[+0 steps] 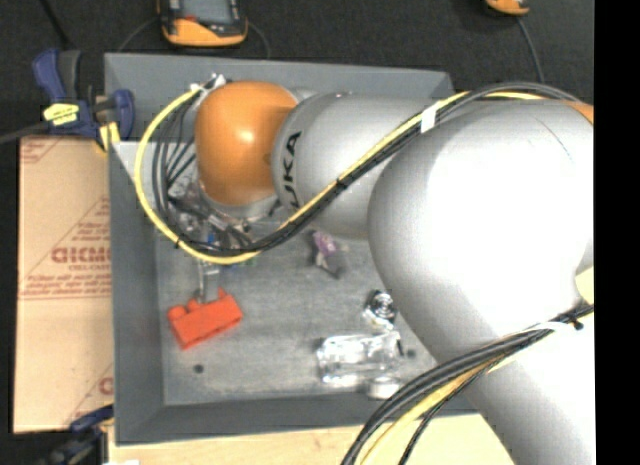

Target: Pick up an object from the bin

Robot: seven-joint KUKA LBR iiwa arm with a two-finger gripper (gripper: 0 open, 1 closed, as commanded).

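An orange-red block (pixel 204 321) lies flat in the bin's front left part. My gripper (pixel 210 281) comes down from under the arm's wrist and stands just above the block's far edge, close to touching it. Nothing can be seen held in the gripper.
A small purple piece (pixel 325 249) lies near the bin's middle, partly under the arm. A shiny round metal thing (pixel 380 306) and a clear plastic item (pixel 355 359) sit at the front right. The arm covers the back and right of the bin.
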